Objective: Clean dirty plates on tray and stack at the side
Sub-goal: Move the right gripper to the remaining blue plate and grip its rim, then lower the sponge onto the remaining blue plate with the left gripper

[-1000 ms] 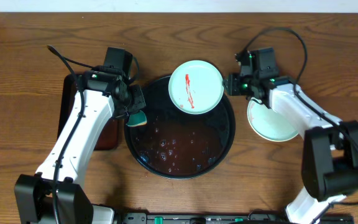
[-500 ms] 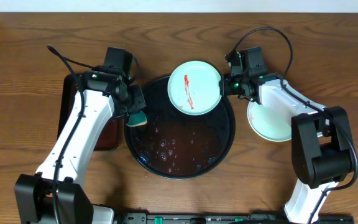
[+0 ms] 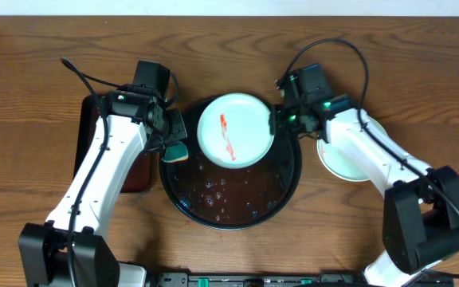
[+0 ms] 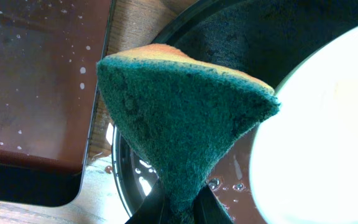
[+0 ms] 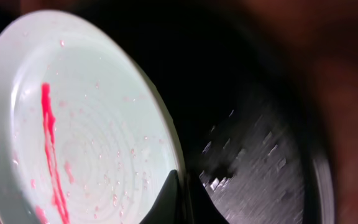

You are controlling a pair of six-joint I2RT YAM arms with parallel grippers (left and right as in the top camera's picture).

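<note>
over the tray (image 3: 296,171), our left gripper (image 3: 173,143) clamps a sponge (image 4: 179,118) at its left rim and our right gripper (image 3: 276,125) pinches the streaked plate (image 3: 235,130) by its edge.

This looks like a robotics lab bench, not a kitchen. A left arm (image 3: 102,171) and a right arm (image 3: 373,155), white with black joints, stand at the 6 o'clock edge of a wooden table (image 3: 22,80) by a black rail (image 3: 253,280). A cable (image 3: 331,41) loops at 1 o'clock. A wet tray (image 3: 269,191), plate (image 3: 245,119) and sponge (image 3: 177,151) are staged at centre.
</note>
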